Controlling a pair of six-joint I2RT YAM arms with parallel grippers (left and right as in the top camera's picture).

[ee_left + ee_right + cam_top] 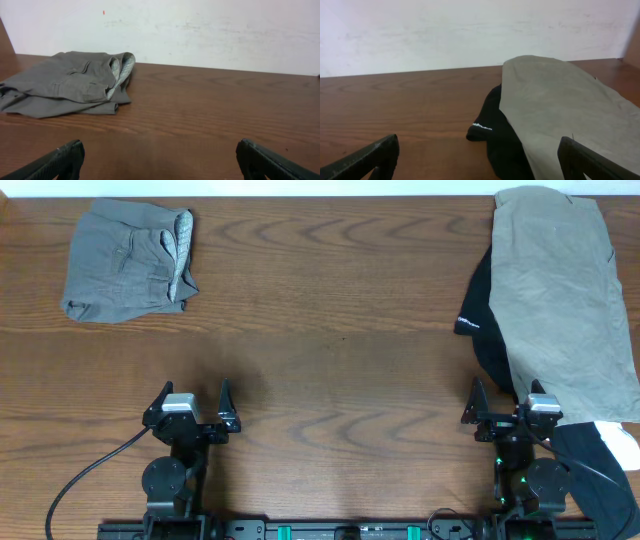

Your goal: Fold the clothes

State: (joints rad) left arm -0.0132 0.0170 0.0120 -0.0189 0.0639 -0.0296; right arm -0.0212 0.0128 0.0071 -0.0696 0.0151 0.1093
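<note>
Folded grey shorts [128, 262] [70, 89] lie at the table's far left. At the far right a pile of clothes has light khaki shorts [565, 295] [565, 110] spread on top of a black garment [487, 330] [500, 132] with small white lettering. More black and white cloth [605, 465] lies at the front right corner. My left gripper [192, 408] [159, 162] stands open near the front edge, far from the grey shorts, holding nothing. My right gripper [508, 402] [479, 157] is open too, at the near edge of the pile, its jaws empty.
The brown wooden table [340, 330] stretches between the two piles. A pale wall [200, 30] rises behind its far edge. A black cable [90, 465] loops from the left gripper to the front edge.
</note>
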